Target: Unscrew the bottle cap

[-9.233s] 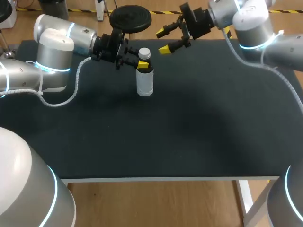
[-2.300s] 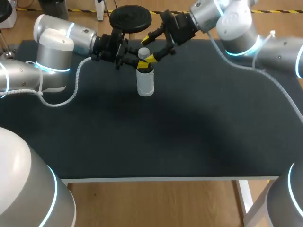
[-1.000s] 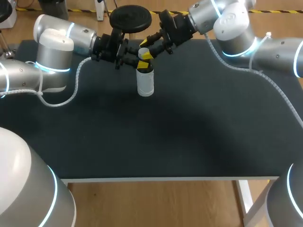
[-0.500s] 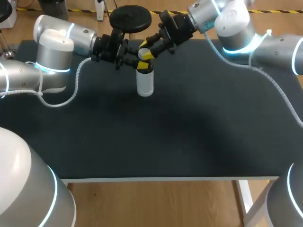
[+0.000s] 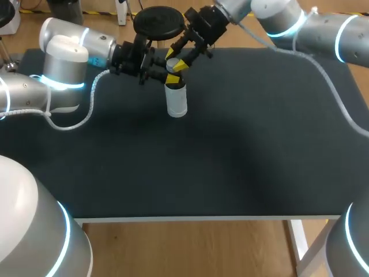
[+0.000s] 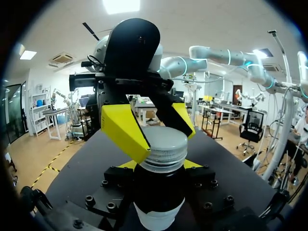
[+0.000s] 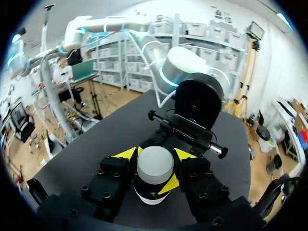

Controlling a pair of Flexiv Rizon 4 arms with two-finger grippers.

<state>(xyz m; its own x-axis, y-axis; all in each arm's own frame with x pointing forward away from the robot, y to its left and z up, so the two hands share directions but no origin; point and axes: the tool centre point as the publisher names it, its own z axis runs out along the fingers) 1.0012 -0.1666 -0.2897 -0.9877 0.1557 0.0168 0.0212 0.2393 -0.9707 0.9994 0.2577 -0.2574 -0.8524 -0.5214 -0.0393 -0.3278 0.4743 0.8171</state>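
Desk [image 5: 230,161], dark top: black bottle [image 5: 176,103] upright near far edge; left hand [image 5: 172,79] clenched on its neck; right hand [image 5: 176,59] grasping white cap [image 7: 155,164] on both sides.

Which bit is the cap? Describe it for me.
On the far side of the black table stands a small black bottle. Its cap is the pale ribbed disc on top, pinched by the yellow tips of the right claw.
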